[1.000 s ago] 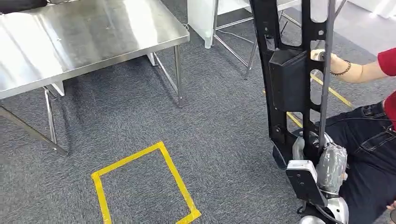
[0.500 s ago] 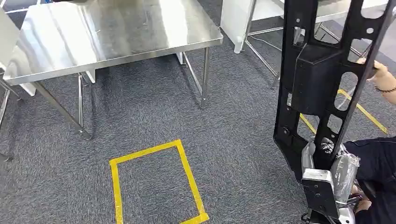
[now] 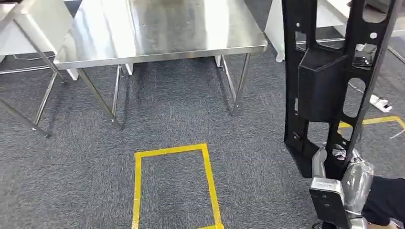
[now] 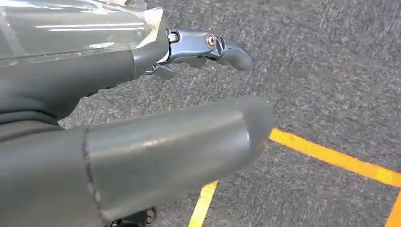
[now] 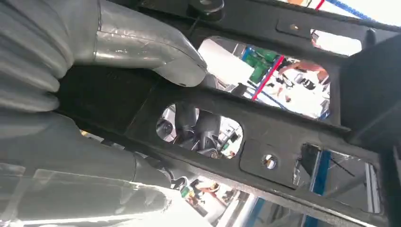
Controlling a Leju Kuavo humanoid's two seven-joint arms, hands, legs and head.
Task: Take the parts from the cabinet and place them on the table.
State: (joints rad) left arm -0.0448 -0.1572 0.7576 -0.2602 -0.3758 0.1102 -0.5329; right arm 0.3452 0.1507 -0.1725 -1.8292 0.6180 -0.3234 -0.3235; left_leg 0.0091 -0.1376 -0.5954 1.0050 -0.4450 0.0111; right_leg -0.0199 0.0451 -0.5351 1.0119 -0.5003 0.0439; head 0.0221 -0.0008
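A tall black frame part (image 3: 325, 86) with cut-out holes stands upright at the right of the head view. My right hand (image 3: 341, 176) grips its lower end. In the right wrist view the thumb and fingers of my right hand (image 5: 94, 71) wrap a bar of the black part (image 5: 283, 137). The steel table (image 3: 162, 28) stands ahead at the top centre, with its top bare. My left hand (image 4: 142, 137) hangs over the grey carpet with its fingers apart, holding nothing.
A yellow tape rectangle (image 3: 174, 186) marks the carpet before the table. A white stand (image 3: 28, 24) is at the top left. A person's dark clothing (image 3: 387, 200) is close beside my right arm. A small white object (image 3: 380, 102) lies on the floor at right.
The whole picture has shifted right, so the camera has turned; the table now lies ahead at centre. The person's arm that reached to the black part is out of the picture.
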